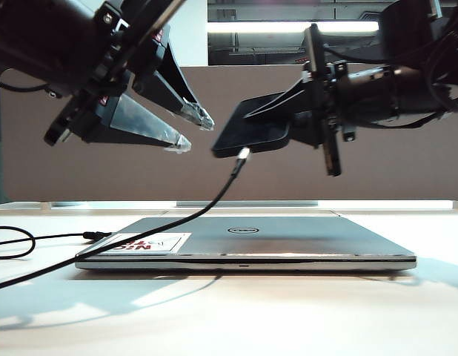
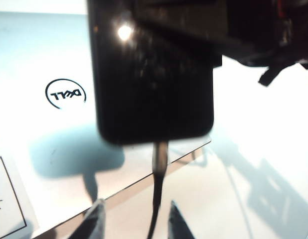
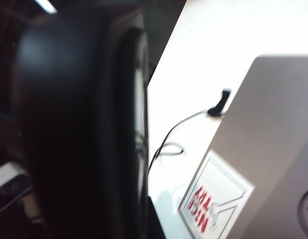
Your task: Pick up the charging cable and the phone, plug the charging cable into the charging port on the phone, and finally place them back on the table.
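White desk surface, the table, lies smooth and glossy in front of you, lit from above and carrying soft arm shadows. On it rests a closed silver laptop with a red-lettered sticker; a thin black cord with a black plug lies beside its left edge. Behind stands a grey-brown divider panel.

Your right gripper is clamped on the phone, held tilted in the air above the laptop. The charging cable is seated in the phone's lower end and hangs down to the table.

Your left gripper hovers just left of the phone, fingers parted and empty, the cable running between them in the left wrist view.
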Motion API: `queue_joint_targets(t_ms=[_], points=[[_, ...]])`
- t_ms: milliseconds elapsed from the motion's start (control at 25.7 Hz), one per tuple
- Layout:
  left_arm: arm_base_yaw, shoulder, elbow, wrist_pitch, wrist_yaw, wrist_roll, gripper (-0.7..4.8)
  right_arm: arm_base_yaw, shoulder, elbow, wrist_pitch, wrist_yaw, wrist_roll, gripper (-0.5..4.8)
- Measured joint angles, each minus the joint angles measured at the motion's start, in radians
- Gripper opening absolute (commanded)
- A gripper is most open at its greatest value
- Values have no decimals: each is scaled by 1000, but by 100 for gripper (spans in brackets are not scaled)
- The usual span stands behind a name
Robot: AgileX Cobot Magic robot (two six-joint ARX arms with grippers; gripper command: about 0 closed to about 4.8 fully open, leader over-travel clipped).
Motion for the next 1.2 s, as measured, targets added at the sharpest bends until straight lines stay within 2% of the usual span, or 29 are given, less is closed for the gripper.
queue_joint_targets(t_ms=[78,194,272,505,622,699,738,894,1010,1205], points=[[0,-8,1,-2,0,10,-5,-18,-11,0,-2,17,-3,-5],[5,-17,2,-11,0,33,-6,-29,-71,10,-111,66,-70,-5],[5,-18,10,-28,-2,52,-6,-37,-114,39,-302,97,-153,-5],[20,-18,109,-142,-2,161,-6,-103,-172,104,-659,150,-311,-5],[50,-18,150,-198,0,178,-6,-158,-187,154,-830,158,-402,-5],[90,-20,177,-215,-3,185,-6,-234,-187,223,-1064,175,-526,-5],[99,-21,179,-217,-3,189,-6,-256,-187,241,-1123,192,-566,-5],[130,-26,179,-230,-3,208,-6,-317,-187,295,-1273,280,-681,-5],[145,-26,179,-243,-6,246,-6,-354,-179,306,-1347,295,-734,-5],[145,-26,179,-245,-4,256,-6,-359,-80,307,-1447,344,-829,-5]])
